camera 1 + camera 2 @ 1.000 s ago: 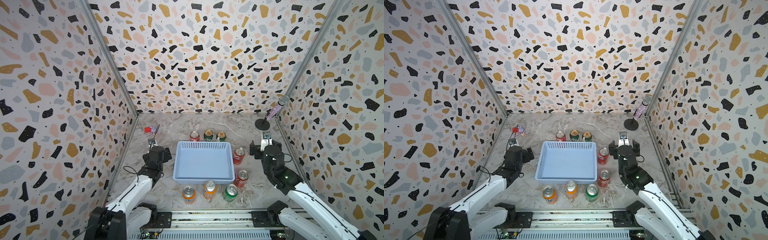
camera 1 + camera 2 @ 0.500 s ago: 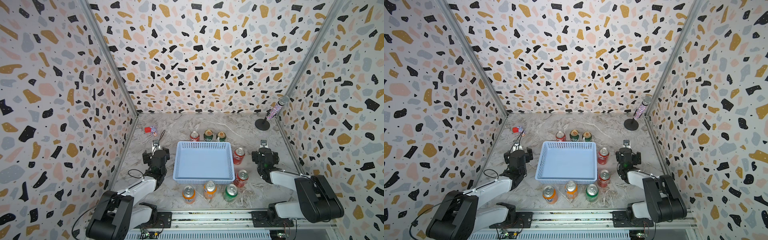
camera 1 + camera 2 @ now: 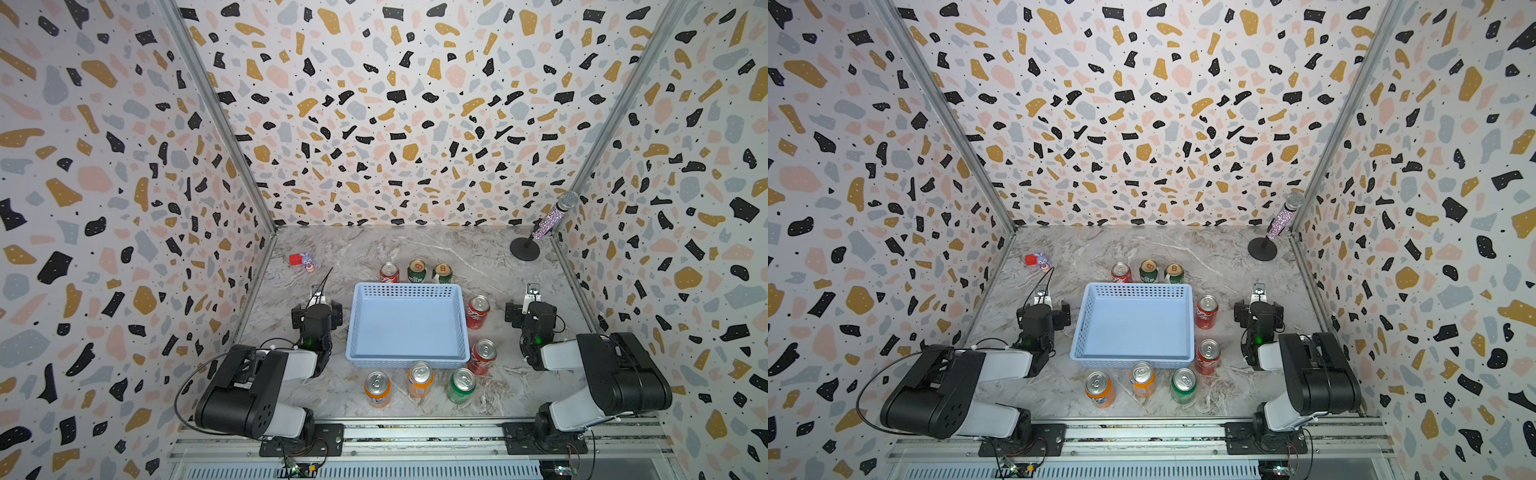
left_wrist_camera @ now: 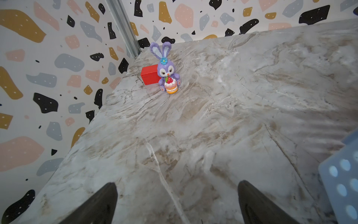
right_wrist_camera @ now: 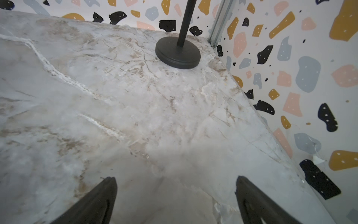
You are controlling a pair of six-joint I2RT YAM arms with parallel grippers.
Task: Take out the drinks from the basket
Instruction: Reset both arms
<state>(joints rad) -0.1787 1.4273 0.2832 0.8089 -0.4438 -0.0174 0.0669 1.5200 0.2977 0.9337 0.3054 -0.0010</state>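
Around the pale blue basket (image 3: 407,328) stand eight drink cans (image 3: 477,311), the left gripper (image 4: 177,183) and right gripper (image 5: 175,178) flanking it with fingers spread.

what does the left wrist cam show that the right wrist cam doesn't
Only the left wrist view: a purple bunny beside a red block near the wall corner, and a corner of the basket.
Only the right wrist view: the black stand base and the foot of its pole.
Both: the marble table, the speckled wall, and an open gripper with nothing between its fingers, the left gripper and the right gripper.
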